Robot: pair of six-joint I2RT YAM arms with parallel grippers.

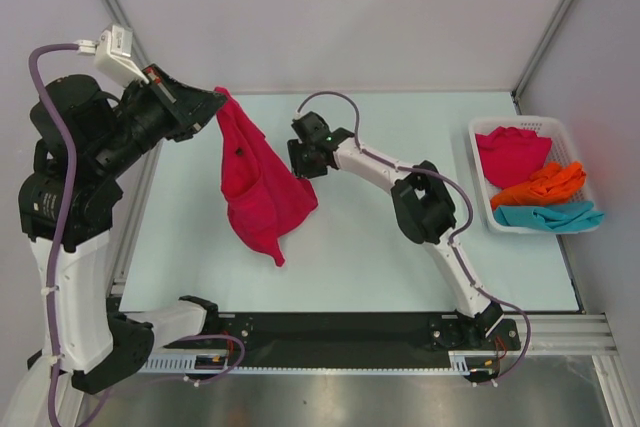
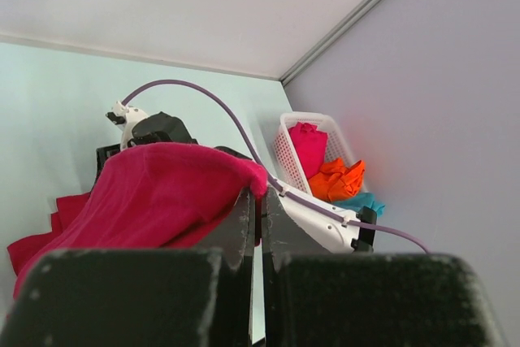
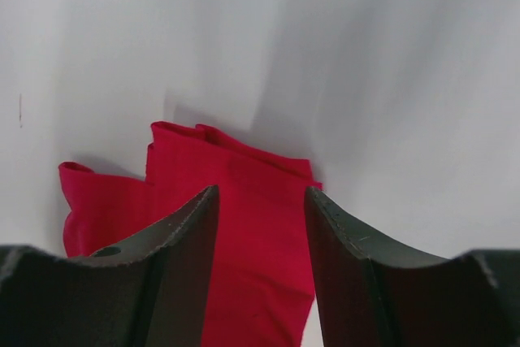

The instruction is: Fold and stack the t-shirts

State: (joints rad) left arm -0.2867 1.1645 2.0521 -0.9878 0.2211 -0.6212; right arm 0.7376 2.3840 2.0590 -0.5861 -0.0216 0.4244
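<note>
Crimson t-shirt (image 1: pixel 258 187) spread-out step: dangles it above mid bench (image 1: pixel 400 267) from left gripper (image 1: pixel 221 98) clenched on its top, parks right gripper (image 1: pixel 299 160) released beside its right edge, leaves other t-shirts (image 1: pixel 540 185) in basket (image 1: pixel 476 172); next likely calls for pinching that edge, pulling taut, laying flat.

Top view: the left gripper (image 1: pixel 217 107) has its fingertips in front of the top corner of the crimson t-shirt (image 1: pixel 258 187). The right gripper (image 1: pixel 300 160) has its tips hidden at the cloth's edge; contact undetermined. Right wrist view: the shirt's lower part is cut off at the bottom edge. Left wrist view: the teal t-shirt (image 2: pixel 370 201) is largely hidden behind the right arm (image 2: pixel 313 213).
</note>
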